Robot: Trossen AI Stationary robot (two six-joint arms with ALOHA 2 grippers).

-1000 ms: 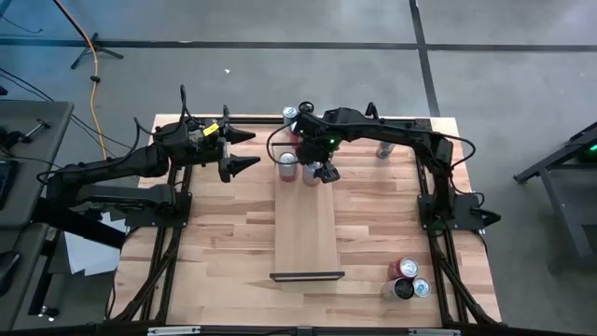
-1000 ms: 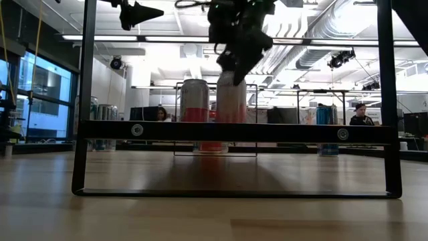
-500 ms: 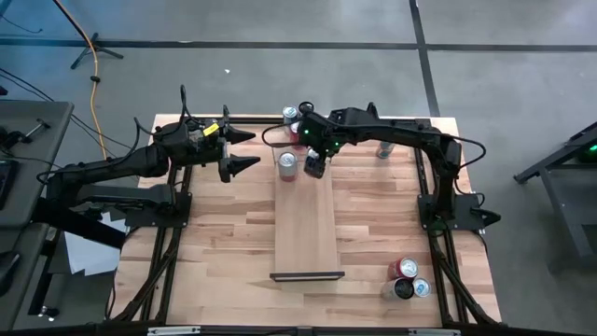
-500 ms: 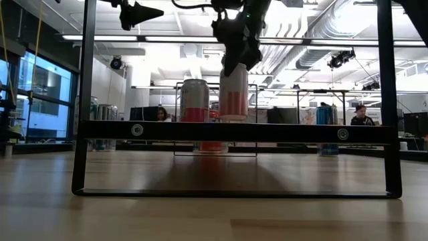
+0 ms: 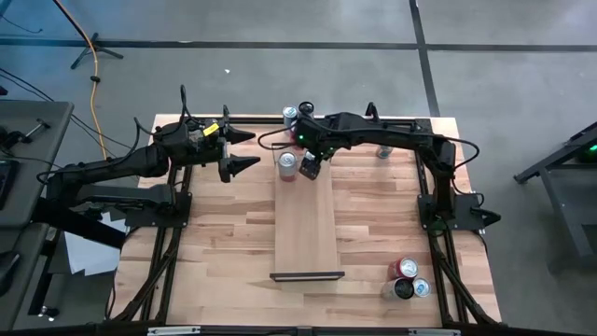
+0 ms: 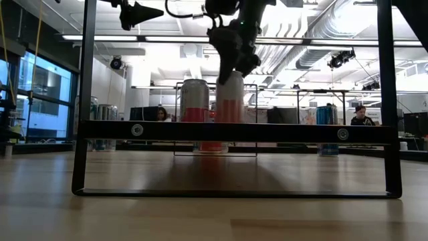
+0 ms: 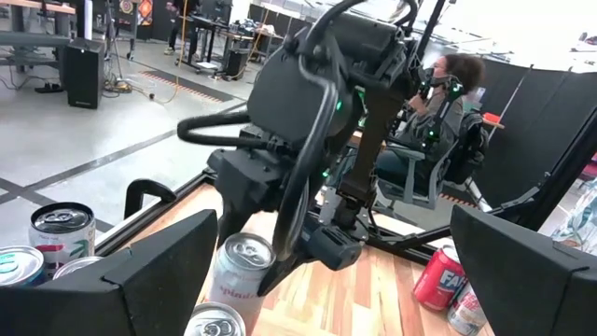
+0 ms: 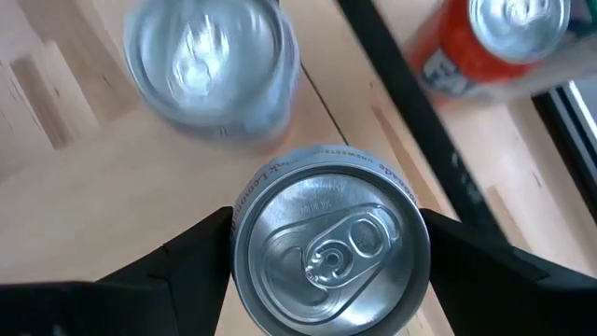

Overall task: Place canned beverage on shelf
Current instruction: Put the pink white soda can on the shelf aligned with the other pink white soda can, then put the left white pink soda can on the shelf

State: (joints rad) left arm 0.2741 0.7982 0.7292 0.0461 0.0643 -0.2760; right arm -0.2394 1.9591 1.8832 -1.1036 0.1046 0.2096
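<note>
The shelf (image 5: 304,233) is a long pale plank lying down the middle of the table, with a black rail (image 6: 234,132) at each short end. One silver-topped can (image 5: 287,163) stands upright at its far end. Right beside it, my right gripper (image 5: 310,168) is shut on a second canned beverage (image 6: 229,100), white with a pink band. That can is upright; the near rail hides its foot in the low view. My left gripper (image 5: 254,150) waits open, level, above the table left of the shelf's far end. My right gripper pinches the can's upper wall just under the rim (image 8: 244,245) between its two fingers (image 8: 191,257), one on each opposite side. It comes from above, slanting down. The can stays upright; the rail hides whether its base rests on the shelf.
Three more cans (image 5: 297,114) stand at the table's far edge, one (image 5: 383,149) at the far right, and three (image 5: 406,278) at the near right corner. Black frame rails run along both table sides. People (image 6: 361,115) sit in the room behind.
My right gripper has rolled about its own pointing line while still shut on the can. The can rose a little, then came back down beside the standing can at the shelf's far end.
</note>
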